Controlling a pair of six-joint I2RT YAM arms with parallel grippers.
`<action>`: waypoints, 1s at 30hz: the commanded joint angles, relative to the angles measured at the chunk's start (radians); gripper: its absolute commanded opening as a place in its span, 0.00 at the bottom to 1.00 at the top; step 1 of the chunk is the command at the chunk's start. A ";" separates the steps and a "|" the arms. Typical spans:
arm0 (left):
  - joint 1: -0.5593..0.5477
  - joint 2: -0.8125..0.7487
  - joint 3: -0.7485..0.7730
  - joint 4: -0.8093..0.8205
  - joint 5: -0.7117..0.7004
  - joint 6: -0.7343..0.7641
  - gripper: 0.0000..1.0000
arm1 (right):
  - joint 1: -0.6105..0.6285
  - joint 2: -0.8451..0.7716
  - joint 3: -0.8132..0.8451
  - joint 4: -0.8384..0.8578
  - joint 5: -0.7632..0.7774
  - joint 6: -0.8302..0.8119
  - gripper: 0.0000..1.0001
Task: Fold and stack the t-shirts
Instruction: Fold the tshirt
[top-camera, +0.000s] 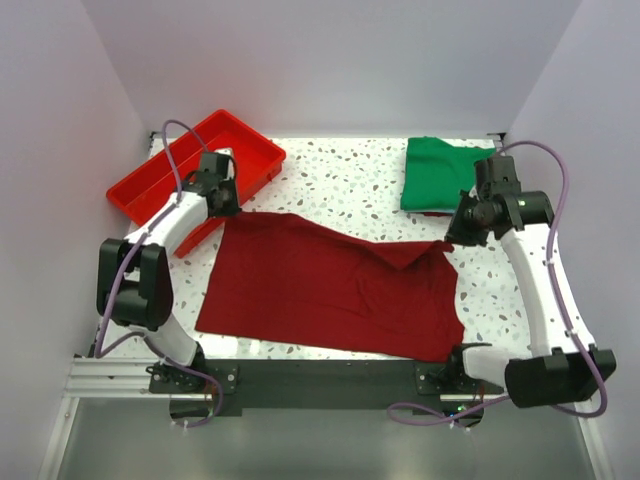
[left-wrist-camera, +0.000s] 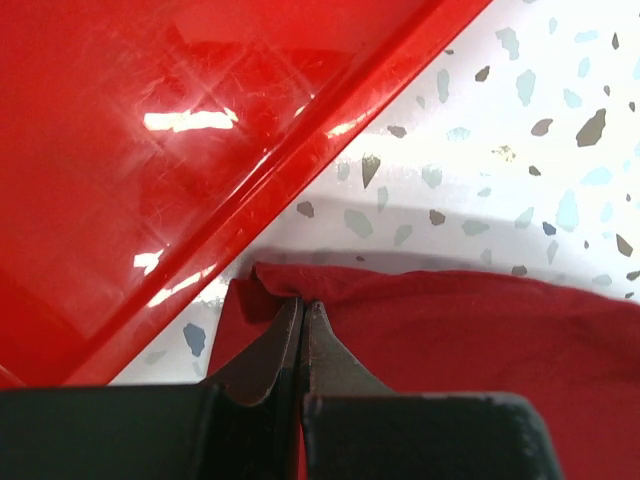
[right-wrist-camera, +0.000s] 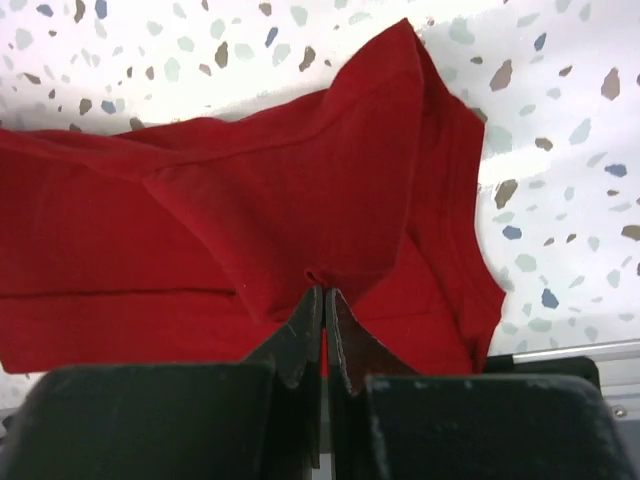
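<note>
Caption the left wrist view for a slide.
Left gripper shut on an edge of the maroon t-shirt, beside the red tray on the speckled table.

Bright, even light falls from overhead onto the white speckled worktop (top-camera: 350, 190), whose far edge bleaches almost to pure white. In the left wrist view the glossy red plastic tray (left-wrist-camera: 150, 150) shows streaked white glare, and a soft grey shadow lies along the dark red cloth t-shirt (left-wrist-camera: 480, 330). The black left pincer (left-wrist-camera: 303, 308) and right pincer (right-wrist-camera: 323, 295) look slightly soft, close to the lens.
</note>
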 joint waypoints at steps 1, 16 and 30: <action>0.006 -0.068 -0.019 -0.034 0.015 -0.017 0.00 | 0.006 -0.064 -0.055 -0.079 -0.057 0.033 0.00; 0.006 -0.167 -0.099 -0.220 -0.085 -0.049 0.00 | 0.022 -0.238 -0.230 -0.183 -0.089 0.066 0.00; 0.006 -0.230 -0.131 -0.310 -0.088 -0.061 0.00 | 0.023 -0.341 -0.259 -0.278 -0.094 0.080 0.00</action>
